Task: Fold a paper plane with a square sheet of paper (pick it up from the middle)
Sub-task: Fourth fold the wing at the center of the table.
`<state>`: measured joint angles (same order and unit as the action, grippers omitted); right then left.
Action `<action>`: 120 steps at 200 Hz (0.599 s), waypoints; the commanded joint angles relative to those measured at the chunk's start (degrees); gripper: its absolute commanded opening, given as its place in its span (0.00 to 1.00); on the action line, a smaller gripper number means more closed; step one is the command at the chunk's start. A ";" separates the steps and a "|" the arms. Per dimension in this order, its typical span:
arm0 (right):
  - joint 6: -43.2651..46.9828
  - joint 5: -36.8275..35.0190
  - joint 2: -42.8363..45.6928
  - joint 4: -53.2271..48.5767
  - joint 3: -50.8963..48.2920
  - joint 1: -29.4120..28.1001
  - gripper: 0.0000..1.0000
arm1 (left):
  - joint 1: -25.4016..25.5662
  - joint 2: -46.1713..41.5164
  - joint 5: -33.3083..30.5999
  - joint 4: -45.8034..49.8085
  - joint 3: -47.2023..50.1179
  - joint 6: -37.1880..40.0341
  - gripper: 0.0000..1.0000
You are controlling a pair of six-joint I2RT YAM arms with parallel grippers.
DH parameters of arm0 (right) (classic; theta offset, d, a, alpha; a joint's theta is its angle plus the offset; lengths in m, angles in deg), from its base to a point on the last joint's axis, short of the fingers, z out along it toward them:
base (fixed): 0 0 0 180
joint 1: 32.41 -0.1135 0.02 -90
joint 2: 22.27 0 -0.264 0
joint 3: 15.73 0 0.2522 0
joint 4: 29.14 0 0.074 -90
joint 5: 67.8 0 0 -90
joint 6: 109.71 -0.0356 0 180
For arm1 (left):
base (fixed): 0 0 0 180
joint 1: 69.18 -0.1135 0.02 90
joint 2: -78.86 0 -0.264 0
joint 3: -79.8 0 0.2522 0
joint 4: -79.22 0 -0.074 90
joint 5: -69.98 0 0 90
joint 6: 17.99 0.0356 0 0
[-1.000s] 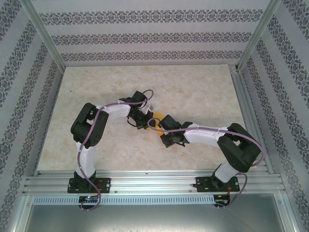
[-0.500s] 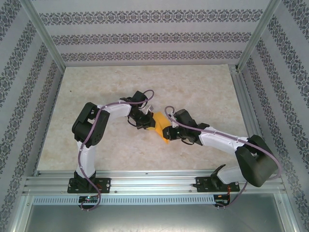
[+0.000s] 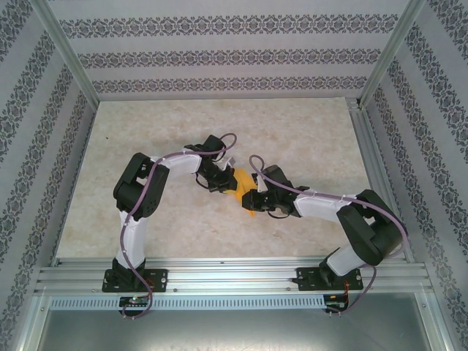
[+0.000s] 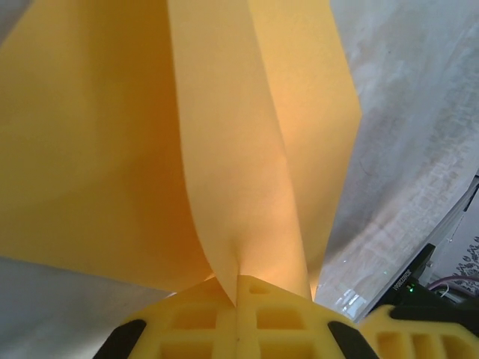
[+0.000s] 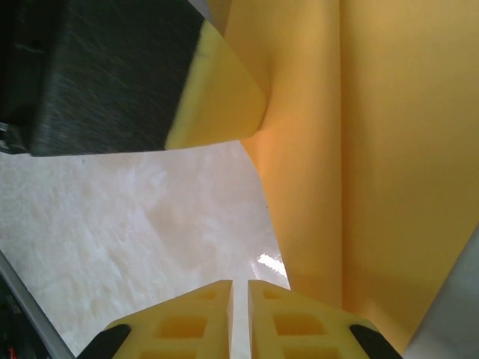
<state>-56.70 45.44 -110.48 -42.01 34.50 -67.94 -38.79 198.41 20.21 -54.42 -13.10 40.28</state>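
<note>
The pale marbled table (image 3: 307,139) takes up the middle of the top view, and both arms reach in toward its centre. The right arm (image 3: 365,227) has drawn its elbow back toward its base since half a second ago, while the left arm (image 3: 139,190) has barely shifted. Between them sits the sheet of paper (image 3: 238,181), at about the frame's centre. It is already creased into long panels, and more of it shows than a second ago.

In its wrist view the left gripper (image 4: 237,284) pinches the paper's lower fold. The right gripper (image 5: 239,288) has its fingers slightly apart, with nothing visible between them and the paper just to their right. I judge that the right arm has finished a crease and the left one anchors the sheet for the next fold.

No brand, label or writing is legible. The walls carry only ornament.
</note>
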 commanded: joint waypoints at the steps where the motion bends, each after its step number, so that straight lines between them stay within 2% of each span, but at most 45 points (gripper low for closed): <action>1: -1.34 1.47 -1.37 1.86 -0.17 0.94 0.14 | -0.49 1.52 0.29 1.98 -1.64 2.19 0.01; 45: -1.92 2.80 -1.97 2.37 -0.96 2.26 0.14 | -0.50 2.30 -0.27 2.76 -1.76 2.81 0.01; 82: -3.25 6.57 1.46 4.38 -1.24 3.02 0.15 | -0.50 2.66 -1.28 3.82 -2.23 3.77 0.01; 120: -3.33 5.35 2.42 2.92 -0.78 3.86 0.15 | -0.49 2.98 -1.57 4.37 -2.93 4.51 0.01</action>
<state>-59.28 50.38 -108.99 -40.31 33.89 -64.86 -38.79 200.31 19.68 -52.37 -14.19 42.31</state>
